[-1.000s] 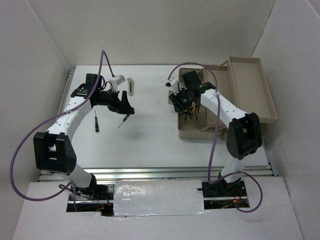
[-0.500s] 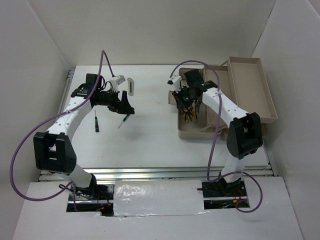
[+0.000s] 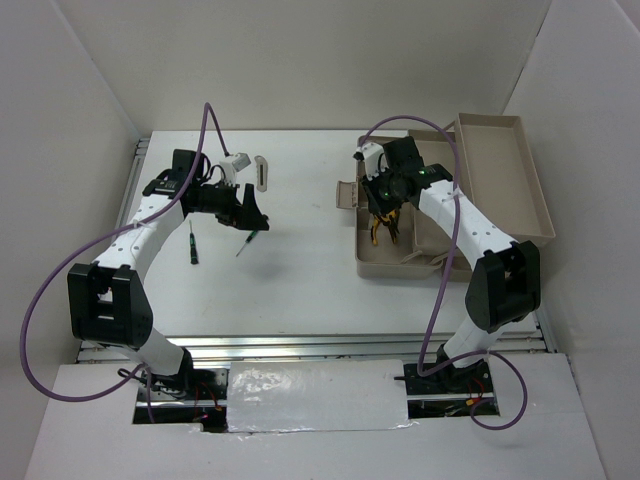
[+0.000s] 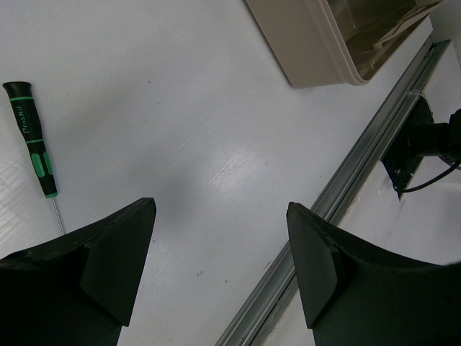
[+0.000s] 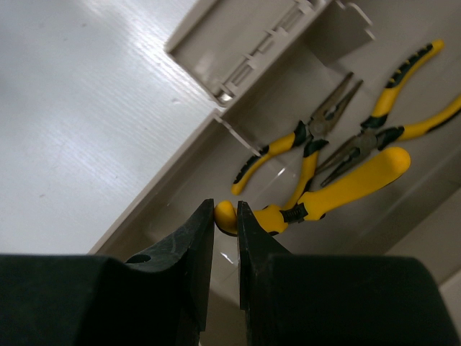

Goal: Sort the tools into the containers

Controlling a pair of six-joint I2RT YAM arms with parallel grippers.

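Right wrist: two pliers (image 5: 313, 140) (image 5: 374, 133) in tub (image 5: 187, 180), fingers (image 5: 194, 267) pinching one yellow-handled tool (image 5: 353, 180).

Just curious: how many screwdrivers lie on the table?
2. The left screwdriver lies beside the left arm; the right screwdriver near its tool. Others may hide inside the toolbox.

Pliers (image 5: 317, 137) in toolbox (image 3: 388, 270) tub, right; screwdrivers (image 3: 192, 243) on table (image 3: 300, 285), left of toolbox
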